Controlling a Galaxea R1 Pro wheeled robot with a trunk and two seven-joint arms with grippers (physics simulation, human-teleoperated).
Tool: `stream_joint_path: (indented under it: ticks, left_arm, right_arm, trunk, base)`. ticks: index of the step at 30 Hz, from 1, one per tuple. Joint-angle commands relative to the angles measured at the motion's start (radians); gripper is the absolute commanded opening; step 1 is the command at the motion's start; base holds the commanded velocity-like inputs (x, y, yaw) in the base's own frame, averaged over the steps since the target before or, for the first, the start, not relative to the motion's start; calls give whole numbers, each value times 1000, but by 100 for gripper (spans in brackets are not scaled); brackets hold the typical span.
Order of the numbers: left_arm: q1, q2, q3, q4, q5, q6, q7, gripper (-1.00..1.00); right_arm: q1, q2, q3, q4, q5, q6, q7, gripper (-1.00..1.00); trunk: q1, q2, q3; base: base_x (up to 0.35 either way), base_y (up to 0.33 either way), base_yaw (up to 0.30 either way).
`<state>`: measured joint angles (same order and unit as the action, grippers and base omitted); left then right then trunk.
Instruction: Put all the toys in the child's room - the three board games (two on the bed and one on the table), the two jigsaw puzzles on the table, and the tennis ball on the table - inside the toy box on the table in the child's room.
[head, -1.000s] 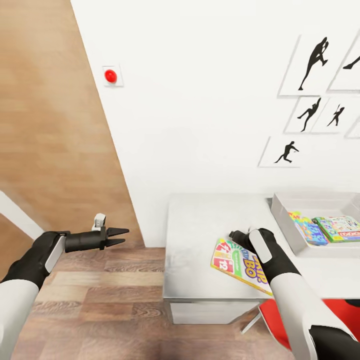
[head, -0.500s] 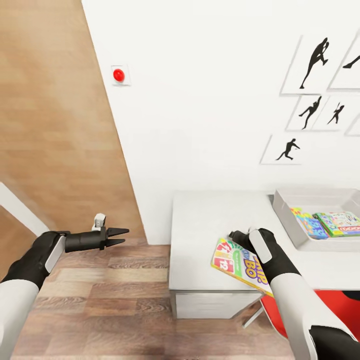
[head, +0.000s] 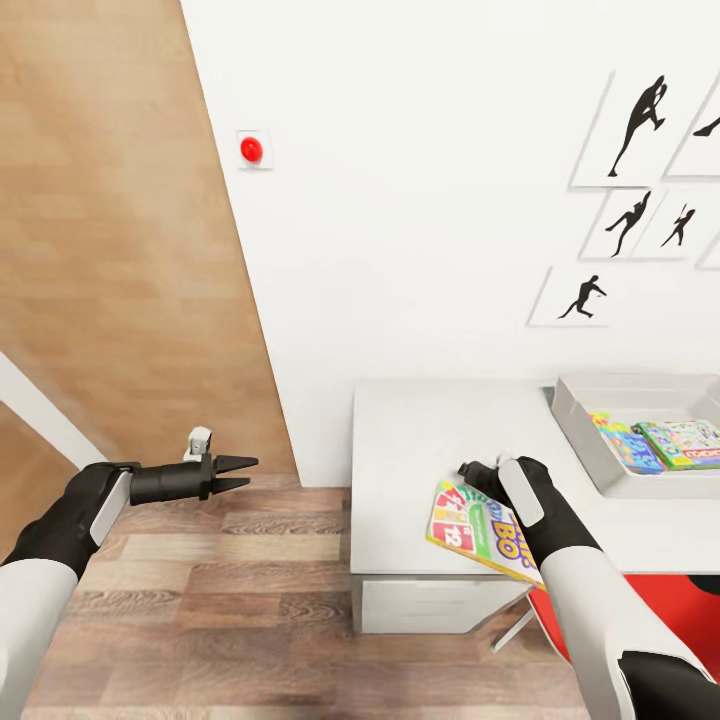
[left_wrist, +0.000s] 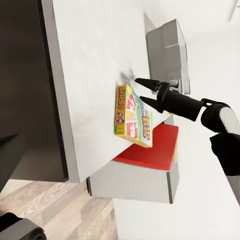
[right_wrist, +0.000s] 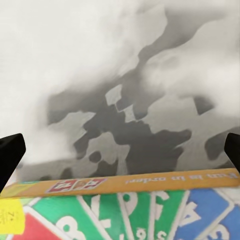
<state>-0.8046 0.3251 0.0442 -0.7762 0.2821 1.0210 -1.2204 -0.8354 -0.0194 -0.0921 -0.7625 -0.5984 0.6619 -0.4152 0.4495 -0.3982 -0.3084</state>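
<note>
Head view: right hand (head: 478, 470) clamps colourful Skip-Bo board game (head: 480, 530); left hand (head: 243, 473) slightly apart.

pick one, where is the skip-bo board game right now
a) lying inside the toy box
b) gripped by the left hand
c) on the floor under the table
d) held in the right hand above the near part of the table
d: the right hand grips the Skip-Bo board game over the white table, short of the toy box, while the left hand holds nothing.
</note>
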Motion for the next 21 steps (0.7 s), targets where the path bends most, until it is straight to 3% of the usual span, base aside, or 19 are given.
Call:
stream_joint_path:
  ticks: [1,21]
  left_arm:
    - [-1,0,0,0,1,6,-2,100]
    - [-1,0,0,0,1,6,-2,100]
  right_arm:
    - [-1,0,0,-1,-11,2,-9,100]
    - [0,-1,0,-1,-11,2,-8,100]
  trunk:
    - [1,-2,-2]
    - [1,-2,-2]
  base:
    - [-2,4,0]
    - [-55,9,0]
